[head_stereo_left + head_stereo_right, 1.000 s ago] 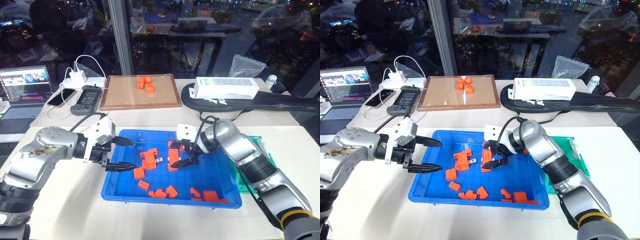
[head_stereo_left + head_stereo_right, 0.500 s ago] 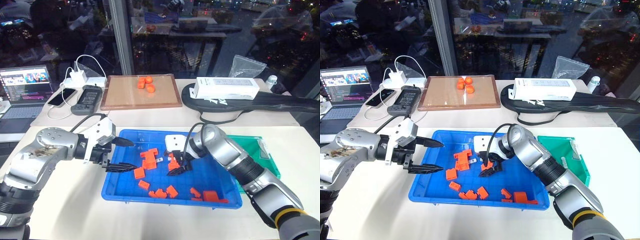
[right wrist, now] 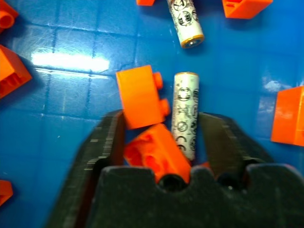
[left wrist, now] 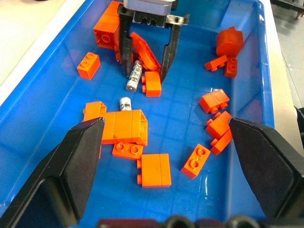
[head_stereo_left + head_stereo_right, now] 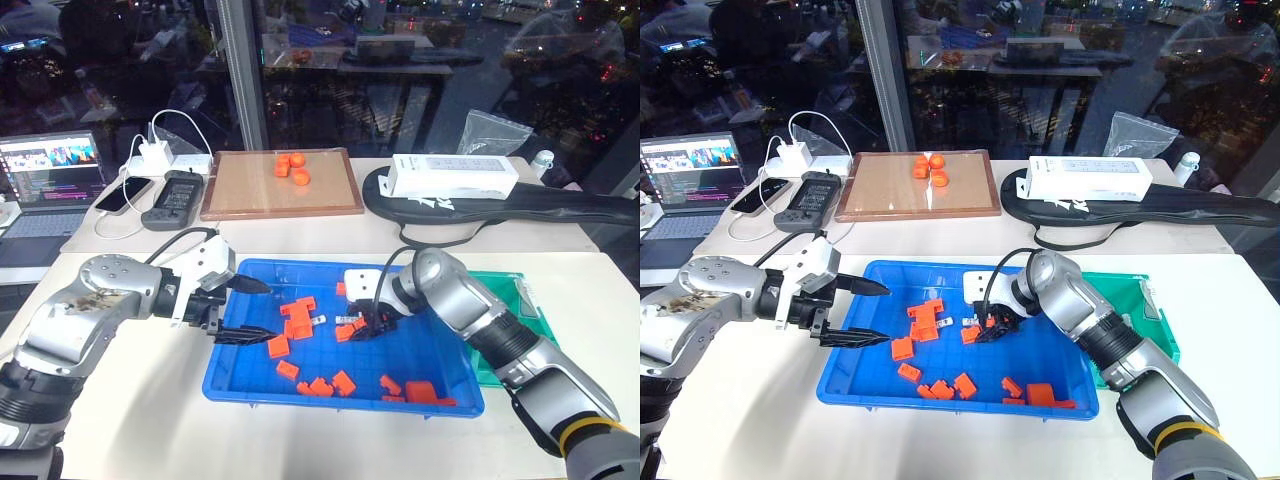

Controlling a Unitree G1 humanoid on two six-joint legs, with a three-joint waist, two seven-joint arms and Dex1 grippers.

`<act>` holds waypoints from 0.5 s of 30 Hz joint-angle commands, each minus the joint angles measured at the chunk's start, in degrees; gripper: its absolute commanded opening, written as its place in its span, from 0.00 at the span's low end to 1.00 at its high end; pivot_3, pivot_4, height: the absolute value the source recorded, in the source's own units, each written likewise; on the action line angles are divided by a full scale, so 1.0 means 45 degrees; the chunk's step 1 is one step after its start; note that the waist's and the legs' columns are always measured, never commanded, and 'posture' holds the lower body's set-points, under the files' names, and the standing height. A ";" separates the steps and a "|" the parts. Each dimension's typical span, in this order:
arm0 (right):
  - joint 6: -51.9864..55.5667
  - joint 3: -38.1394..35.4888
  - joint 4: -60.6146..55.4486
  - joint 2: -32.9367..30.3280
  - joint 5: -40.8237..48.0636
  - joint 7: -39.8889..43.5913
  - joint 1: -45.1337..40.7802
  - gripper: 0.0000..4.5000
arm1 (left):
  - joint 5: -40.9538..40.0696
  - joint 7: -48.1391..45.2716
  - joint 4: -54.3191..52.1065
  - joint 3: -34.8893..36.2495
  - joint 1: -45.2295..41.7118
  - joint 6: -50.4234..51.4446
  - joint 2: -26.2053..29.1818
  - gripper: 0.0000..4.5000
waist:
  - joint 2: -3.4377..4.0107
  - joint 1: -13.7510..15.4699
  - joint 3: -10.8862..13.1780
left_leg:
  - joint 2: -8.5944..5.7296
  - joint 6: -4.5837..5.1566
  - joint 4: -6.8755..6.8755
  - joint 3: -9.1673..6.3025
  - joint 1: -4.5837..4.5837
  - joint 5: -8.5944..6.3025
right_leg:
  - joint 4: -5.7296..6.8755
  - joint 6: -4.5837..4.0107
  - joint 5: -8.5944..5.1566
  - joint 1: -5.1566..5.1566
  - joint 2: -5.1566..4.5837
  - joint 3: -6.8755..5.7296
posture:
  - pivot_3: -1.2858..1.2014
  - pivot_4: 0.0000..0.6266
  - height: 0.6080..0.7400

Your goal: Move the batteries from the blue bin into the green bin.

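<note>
Batteries, small silvery-grey cylinders, lie among orange plastic building blocks (image 4: 153, 169) on the floor of the large shallow bright-blue plastic bin (image 5: 245, 385) on the white desk (image 5: 130, 420). The right end effector (image 3: 161, 130) points down into the bin's middle, its two black fingers (image 3: 107, 142) straddling one battery (image 3: 185, 114) and two orange blocks that sit just beside it; the fingers are partly drawn in around this cluster, and it cannot be told whether they actually grip the battery. A second battery (image 3: 185, 23) lies just beyond the fingertips, apart from them, and the left wrist view shows it lying against an orange block nearer the left end effector. The left end effector (image 5: 243, 308) hovers over the bin's edge nearest it, released, its black fingers spread wide with nothing between them. The small teal-green plastic bin (image 5: 1145, 320) sits on the far side of the right arm from the left end effector, touching the blue bin's right-hand wall. Beyond both end effectors on the desk rest a brown wooden-framed board (image 5: 280, 185) carrying a few orange pieces, a laptop (image 5: 48, 185) and a white box (image 5: 452, 176).
</note>
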 commanded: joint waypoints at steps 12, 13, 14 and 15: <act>0.0787 -0.1371 -0.1678 -0.0512 0.0857 0.0526 -0.0467 0.05 | 0.0102 -0.0057 -0.0069 0.0068 -0.0230 -0.0380 -0.0003 1.00 | -0.0001 0.0007 0.0001 | -0.0001 0.0000 -0.0001 -0.0001 -0.0002 0.0000 | 0.0000 0.0000 0.0000 -0.0002 -0.0002 0.0000 | 0.52 0.24 1.00; 0.0982 -0.1550 -0.1963 -0.0679 0.1021 0.0667 -0.0485 0.05 | 0.0099 -0.0058 -0.0075 0.0064 -0.0228 -0.0379 -0.0005 1.00 | -0.0001 0.0008 0.0001 | 0.0000 0.0000 -0.0001 -0.0001 -0.0002 0.0000 | 0.0000 0.0000 0.0000 -0.0002 -0.0001 0.0000 | 0.52 0.24 1.00; 0.1236 -0.1871 -0.2349 -0.1048 0.1281 0.0931 -0.0497 0.05 | 0.0064 -0.0068 -0.0055 0.0071 -0.0260 -0.0368 -0.0032 1.00 | -0.0001 0.0016 0.0001 | 0.0000 0.0000 -0.0001 -0.0001 -0.0003 0.0000 | 0.0000 0.0000 0.0000 -0.0003 -0.0002 0.0000 | 0.52 0.24 1.00; 0.1436 -0.2088 -0.2644 -0.1318 0.1477 0.1099 -0.0493 0.05 | 0.0034 -0.0072 -0.0051 0.0084 -0.0273 -0.0358 -0.0048 1.00 | -0.0001 0.0032 0.0001 | -0.0001 0.0000 -0.0002 -0.0001 -0.0004 0.0000 | -0.0001 0.0000 0.0000 -0.0003 -0.0003 0.0000 | 0.52 0.24 1.00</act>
